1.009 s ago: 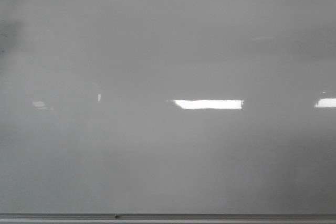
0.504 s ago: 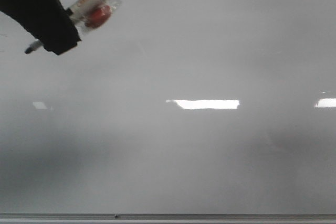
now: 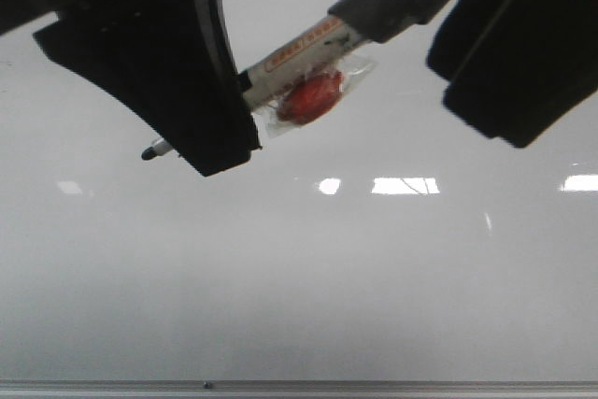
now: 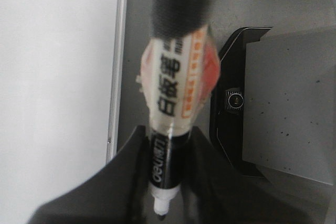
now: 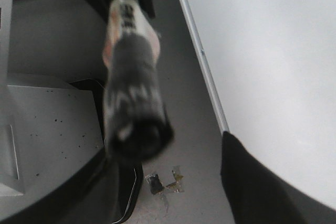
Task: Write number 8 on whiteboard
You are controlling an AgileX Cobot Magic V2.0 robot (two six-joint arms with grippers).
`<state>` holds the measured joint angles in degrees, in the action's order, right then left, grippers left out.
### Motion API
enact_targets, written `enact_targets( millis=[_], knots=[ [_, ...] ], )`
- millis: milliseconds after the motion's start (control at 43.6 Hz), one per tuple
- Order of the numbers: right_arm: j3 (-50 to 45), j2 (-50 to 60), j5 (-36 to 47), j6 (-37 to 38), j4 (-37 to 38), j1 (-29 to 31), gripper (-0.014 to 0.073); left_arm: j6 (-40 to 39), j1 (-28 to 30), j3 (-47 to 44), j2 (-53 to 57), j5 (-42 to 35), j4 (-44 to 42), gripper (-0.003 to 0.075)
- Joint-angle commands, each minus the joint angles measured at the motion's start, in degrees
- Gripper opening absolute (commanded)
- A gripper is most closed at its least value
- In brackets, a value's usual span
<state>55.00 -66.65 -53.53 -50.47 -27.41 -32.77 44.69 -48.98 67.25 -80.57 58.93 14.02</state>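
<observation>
The whiteboard [image 3: 299, 277] fills the front view, glossy pale grey; no number 8 shows on it. My left gripper [image 3: 220, 137], at the upper left, is shut on a marker [image 3: 299, 49] that has a white, orange-labelled barrel, a red lump taped to it and a dark rear end. Its bare tip [image 3: 148, 152] points left, a little off the board. In the left wrist view the marker [image 4: 170, 98] sits between the fingers of my left gripper [image 4: 163, 182]. My right gripper [image 3: 505, 91] is open at the upper right; the marker's rear end [image 5: 134, 108] lies between its spread fingers without touching.
A thin grey metal strip [image 3: 299, 386] runs along the board's bottom edge. Glare patches [image 3: 405, 185] sit mid-board. Beside the board lies a grey surface with a black device base [image 4: 231, 103] and a scrap of tape [image 5: 165, 182].
My left gripper with the marker came in from the upper left, then moved right and grew larger in view. My right gripper has entered at the upper right.
</observation>
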Motion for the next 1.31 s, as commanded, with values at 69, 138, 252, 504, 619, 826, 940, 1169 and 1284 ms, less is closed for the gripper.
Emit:
enact_targets(
  millis=[69,138,252,504,619,826,940,1169,1284],
  knots=[
    [1.9,-0.4,6.0,-0.7,-4.0,-4.5,0.0448,1.2,-1.3,1.9,1.7,-2.1,0.9,-0.0020],
    [1.9,-0.4,6.4,-0.7,-5.7,-4.8,0.0448,1.2,-1.3,1.9,1.7,-2.1,0.2,-0.0020],
    [1.9,-0.4,6.3,-0.7,-6.7,-4.8,0.0448,1.2,-1.3,1.9,1.7,-1.8,-1.0,-0.0020],
    [1.9,-0.4,7.6,-0.7,-7.9,-4.8,0.0354,1.2,-1.3,1.9,1.7,-0.5,-1.9,-0.0020],
    [1.9,-0.4,8.4,-0.7,-9.3,-4.8,0.0299,1.2,-1.3,1.9,1.7,-0.2,-1.9,-0.0020],
    [1.9,-0.4,8.4,-0.7,-9.9,-4.8,0.0275,1.2,-1.3,1.9,1.7,0.1,-2.0,-0.0020],
    [1.9,-0.4,8.4,-0.7,-9.9,-4.8,0.0188,1.2,-1.3,1.9,1.7,0.1,-2.0,-0.0020],
    [1.9,-0.4,8.4,-0.7,-9.9,-4.8,-0.0034,1.1,-1.3,1.9,1.7,0.0,-2.1,0.0006],
    [1.9,-0.4,8.4,-0.7,-9.9,-4.8,-0.0081,1.0,-1.3,1.9,1.7,-0.1,-2.1,0.0143]
  ],
)
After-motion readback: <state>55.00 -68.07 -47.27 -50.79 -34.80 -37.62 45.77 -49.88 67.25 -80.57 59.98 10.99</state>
